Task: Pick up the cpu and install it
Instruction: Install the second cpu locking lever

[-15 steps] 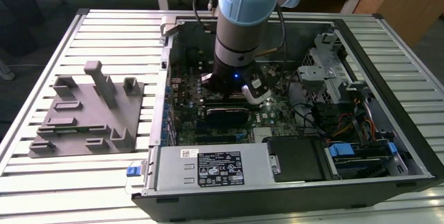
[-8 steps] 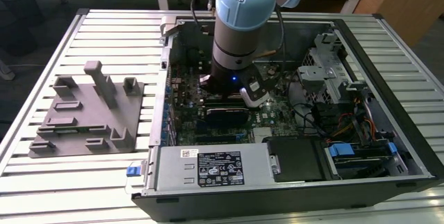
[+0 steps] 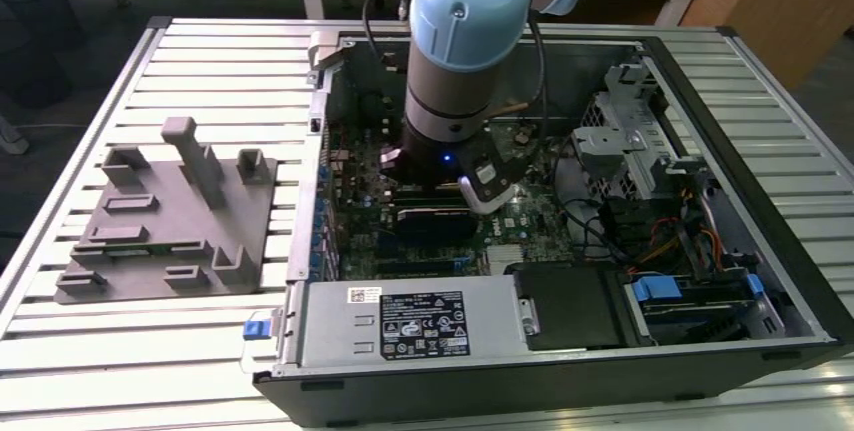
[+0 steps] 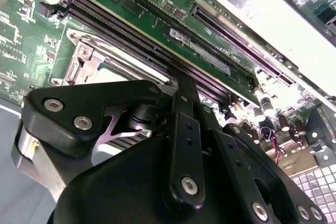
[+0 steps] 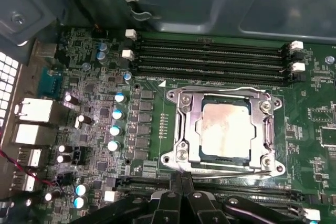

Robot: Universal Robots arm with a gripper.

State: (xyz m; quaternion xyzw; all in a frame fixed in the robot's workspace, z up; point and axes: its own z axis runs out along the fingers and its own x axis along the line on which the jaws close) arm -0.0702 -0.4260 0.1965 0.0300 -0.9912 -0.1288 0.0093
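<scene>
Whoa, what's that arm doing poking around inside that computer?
A robot arm is reaching down into an open computer case that lies on a slatted metal table. Its gripper hangs just above the green motherboard, right beside the metal-framed socket. The cpu, a flat silvery square, already sits inside that socket's frame. A grey plastic holder stands on the table at the exterior view's left.

Pale blue-capped grey arm [image 3: 461,41]; black screwed linkage gripper [image 4: 178,129].
</scene>
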